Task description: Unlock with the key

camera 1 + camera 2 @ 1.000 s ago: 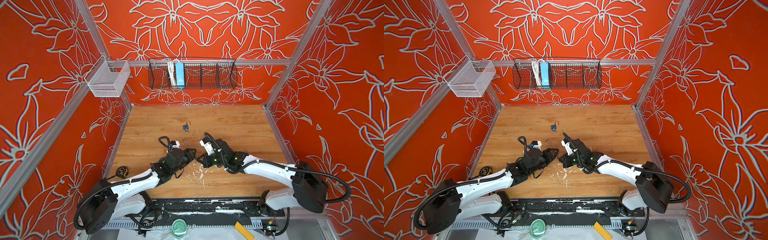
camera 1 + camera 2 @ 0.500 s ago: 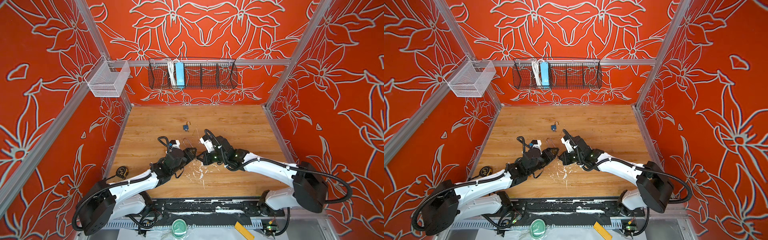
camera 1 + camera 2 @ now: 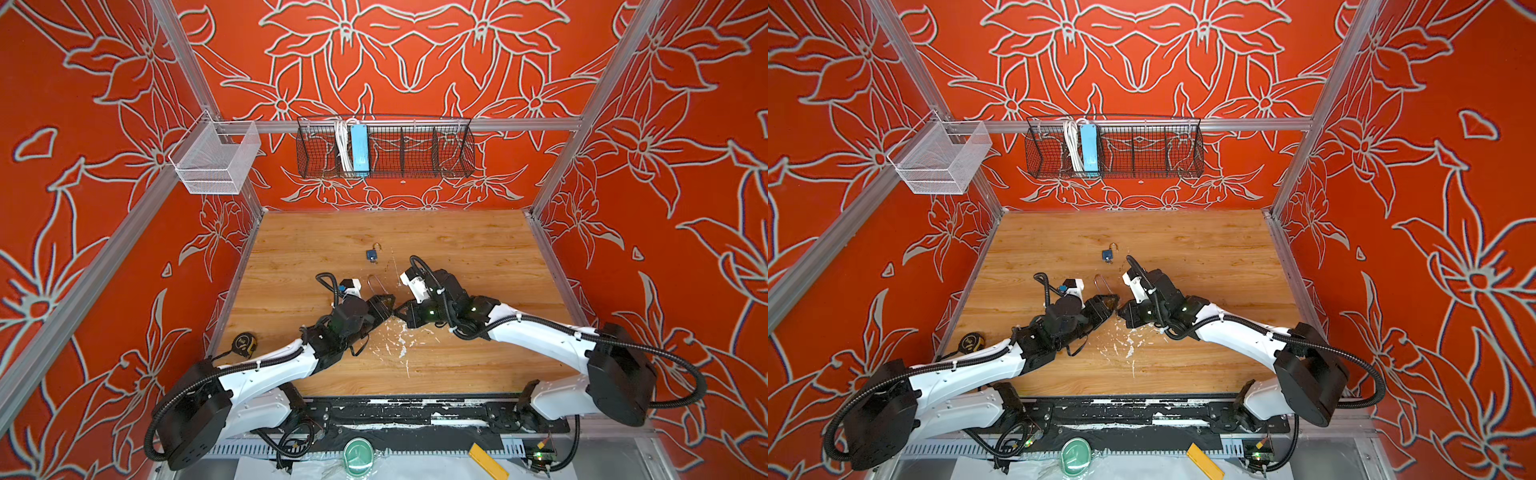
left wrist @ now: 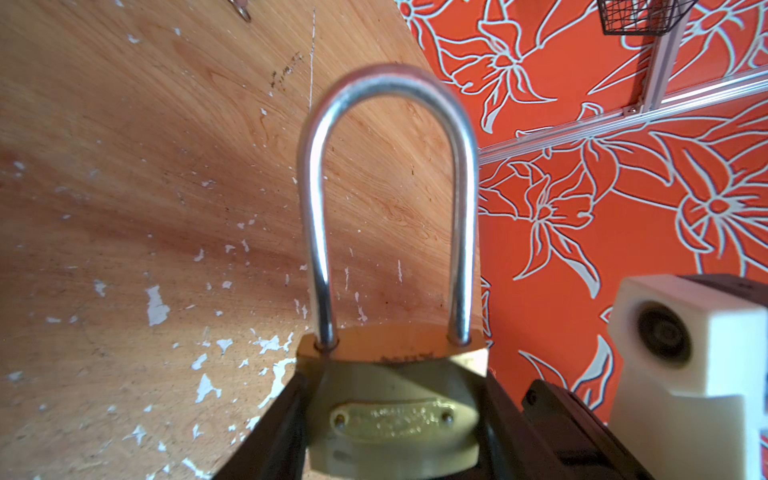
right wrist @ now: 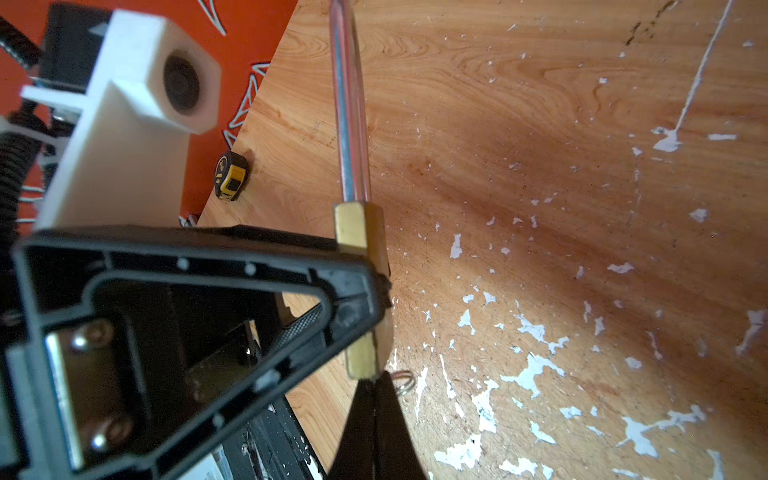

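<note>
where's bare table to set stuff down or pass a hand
Free: table right of the right arm to the wall; back-left corner beyond the tape measure. Crowded: centre, where left gripper and right gripper meet at the padlock, blue lock just behind.

Orange floral walls (image 3: 415,54) and aluminium rails (image 3: 519,124) enclose a wooden table (image 3: 478,257) flecked with white chips (image 3: 399,345) near its front middle

A black-and-yellow tape measure (image 3: 244,344) lies at the table's front left edge, seen in both top views; on the back rail hangs a black wire basket (image 3: 453,149) holding a blue power strip (image 3: 359,148) upright beside a coiled white cable (image 3: 343,149), and a white mesh basket (image 3: 216,162) hangs at the left corner post; below the table's front edge sit a green roll (image 3: 358,456) and a yellow object (image 3: 487,461), too small to identify
</note>
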Action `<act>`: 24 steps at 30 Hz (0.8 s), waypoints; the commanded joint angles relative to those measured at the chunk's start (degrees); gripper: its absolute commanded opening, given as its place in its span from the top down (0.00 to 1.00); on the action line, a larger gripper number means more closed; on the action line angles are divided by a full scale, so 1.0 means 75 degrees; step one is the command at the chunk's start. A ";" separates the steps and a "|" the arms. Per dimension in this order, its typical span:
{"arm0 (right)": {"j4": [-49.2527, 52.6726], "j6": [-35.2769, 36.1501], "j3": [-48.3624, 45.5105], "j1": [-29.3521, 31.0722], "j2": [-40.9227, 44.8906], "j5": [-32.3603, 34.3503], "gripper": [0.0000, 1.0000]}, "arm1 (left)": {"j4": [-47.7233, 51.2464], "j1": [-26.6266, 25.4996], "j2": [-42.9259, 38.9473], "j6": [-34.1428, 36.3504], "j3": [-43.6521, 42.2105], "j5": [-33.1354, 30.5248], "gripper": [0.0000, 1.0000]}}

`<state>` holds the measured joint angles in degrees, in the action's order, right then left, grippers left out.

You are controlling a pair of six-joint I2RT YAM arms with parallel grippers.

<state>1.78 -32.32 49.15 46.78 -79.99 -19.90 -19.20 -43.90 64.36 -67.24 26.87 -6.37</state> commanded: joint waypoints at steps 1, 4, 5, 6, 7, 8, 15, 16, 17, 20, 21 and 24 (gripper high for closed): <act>-0.1004 0.0079 0.0471 -0.0227 0.0175 0.0923 1.00 | -0.0323 -0.0334 0.0095 0.0173 0.0163 0.1328 1.00; -0.1124 0.0001 0.0420 -0.0273 0.0235 0.1143 1.00 | -0.0296 -0.0340 0.0227 0.0125 0.0185 0.1475 1.00; -0.1165 -0.0061 0.0415 -0.0296 0.0256 0.1178 1.00 | -0.0330 -0.0336 0.0255 0.0104 0.0170 0.1482 1.00; -0.1244 -0.0129 0.0382 -0.0304 0.0270 0.1194 1.00 | -0.0381 -0.0337 0.0295 0.0067 0.0156 0.1458 1.00; -0.1366 -0.0196 0.0339 -0.0308 0.0282 0.1145 1.00 | -0.0454 -0.0345 0.0319 0.0058 0.0149 0.1459 1.00; -0.1536 -0.0319 0.0280 -0.0307 0.0261 0.1040 1.00 | -0.0533 -0.0346 0.0365 0.0031 0.0143 0.1449 1.00; -0.2725 -0.0960 -0.0237 -0.0306 0.0101 0.0045 1.00 | -0.1383 -0.0346 0.0426 0.0231 0.0095 0.1215 1.00; -0.2795 -0.1009 -0.0300 -0.0301 0.0116 0.0013 1.00 | -0.1436 -0.0346 0.0391 0.0290 0.0097 0.1202 1.00; -0.2956 -0.1082 -0.0411 -0.0311 0.0128 -0.0037 1.00 | -0.1564 -0.0347 0.0350 0.0382 0.0085 0.1208 1.00; -0.3466 -0.1317 -0.0688 -0.0392 0.0175 -0.0322 1.00 | -0.2017 -0.0346 0.0207 0.0587 -0.0052 0.1271 1.00; -0.3576 -0.1352 -0.0745 -0.0418 0.0201 -0.0403 1.00 | -0.2047 -0.0353 0.0151 0.0669 -0.0076 0.1282 1.00; -0.3771 -0.1440 -0.0877 -0.0471 0.0313 -0.0542 1.00 | -0.2208 -0.0346 0.0010 0.0892 -0.0230 0.1316 1.00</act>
<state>-11.90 -40.18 42.00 44.25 -79.26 -24.49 -26.74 -43.83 67.11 -63.42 25.52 -6.87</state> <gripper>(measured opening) 0.049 0.568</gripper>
